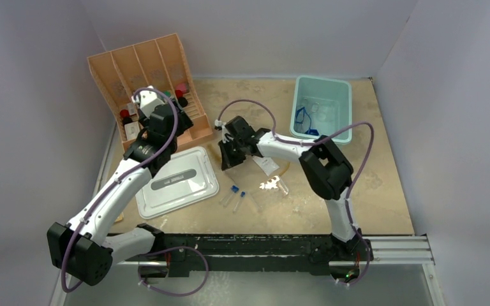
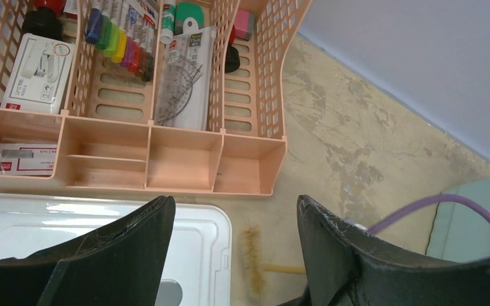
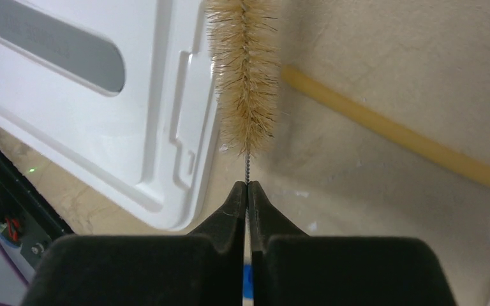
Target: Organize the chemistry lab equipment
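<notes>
My right gripper (image 3: 247, 186) is shut on the wire stem of a tan bristle brush (image 3: 245, 76), held low beside the lid's edge. A tan rubber tube (image 3: 395, 134) lies just to the right of the brush. In the top view the right gripper (image 1: 228, 153) is at the table's middle. Two blue-capped test tubes (image 1: 235, 191), a small packet (image 1: 268, 167) and a clear piece (image 1: 284, 186) lie near it. Blue-framed goggles (image 1: 303, 121) lie in the teal bin (image 1: 344, 95). My left gripper (image 2: 236, 210) is open and empty above the front of the orange organizer, with the brush (image 2: 253, 255) off to its right.
The grey-white lid (image 1: 177, 182) lies flat left of centre and also shows in the right wrist view (image 3: 102, 95). The orange divided organizer (image 1: 147, 70) with pens and boxes stands at the back left. Walls close in the table on three sides.
</notes>
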Robot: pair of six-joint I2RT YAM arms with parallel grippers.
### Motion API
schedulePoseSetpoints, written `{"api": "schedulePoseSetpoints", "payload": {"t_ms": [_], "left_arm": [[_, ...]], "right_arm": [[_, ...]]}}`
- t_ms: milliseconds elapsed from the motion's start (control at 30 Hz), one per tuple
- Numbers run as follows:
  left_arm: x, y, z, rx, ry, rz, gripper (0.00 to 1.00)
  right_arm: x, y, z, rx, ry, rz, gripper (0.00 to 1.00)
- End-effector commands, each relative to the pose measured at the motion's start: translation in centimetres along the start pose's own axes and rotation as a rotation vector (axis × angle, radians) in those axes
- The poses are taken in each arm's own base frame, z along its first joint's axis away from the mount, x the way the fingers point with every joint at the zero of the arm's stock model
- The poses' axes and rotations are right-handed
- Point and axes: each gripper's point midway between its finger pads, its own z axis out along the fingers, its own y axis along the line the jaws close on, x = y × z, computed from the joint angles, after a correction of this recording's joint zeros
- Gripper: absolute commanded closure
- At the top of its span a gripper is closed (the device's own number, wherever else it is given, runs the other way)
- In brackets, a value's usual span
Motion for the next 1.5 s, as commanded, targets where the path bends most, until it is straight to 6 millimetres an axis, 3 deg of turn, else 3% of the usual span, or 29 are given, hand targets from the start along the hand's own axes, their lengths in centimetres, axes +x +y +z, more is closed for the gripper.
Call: {"api": "schedulePoseSetpoints", "payload": {"t_ms": [0, 200, 400, 533, 633, 800, 933, 1333, 1467], "left_arm": [[-2.7, -1.2, -0.8, 0.063, -0.072, -0.054, 0.31], [-3.3, -2.9, -1.0, 0.144, -0.088, -0.071, 0.3], [-2.9, -4.6, -0.8, 0.225, -0.072, -0.074, 0.3], [-2.5, -5.2, -0.5, 0.247, -0.062, -0.069, 0.3], [-2.4, -5.5, -0.2, 0.253, -0.057, -0.066, 0.3], [-1.9, -5.8, 0.4, 0.251, -0.044, -0.057, 0.3], [-1.7, -5.9, 0.7, 0.248, -0.037, -0.056, 0.3], [-0.6, -5.3, 1.3, 0.217, -0.015, -0.046, 0.3], [-0.5, -5.2, 1.4, 0.208, -0.015, -0.044, 0.3]], "right_arm": [[-6.7, 1.8, -6.8, 0.013, -0.286, -0.034, 1.0], [-11.6, -0.8, -15.1, 0.098, -0.509, 0.011, 1.0], [-14.8, -7.2, -25.4, 0.316, -0.708, 0.105, 1.0], [-14.4, -13.1, -30.8, 0.489, -0.753, 0.229, 1.0], [-13.1, -16.5, -32.7, 0.569, -0.745, 0.33, 1.0], [-10.7, -20.6, -32.5, 0.624, -0.68, 0.465, 1.0], [-9.7, -23.0, -30.4, 0.622, -0.6, 0.515, 1.0], [-10.0, -26.0, -24.5, 0.557, -0.459, 0.545, 1.0], [-10.0, -26.2, -23.9, 0.55, -0.438, 0.567, 0.97]]}}
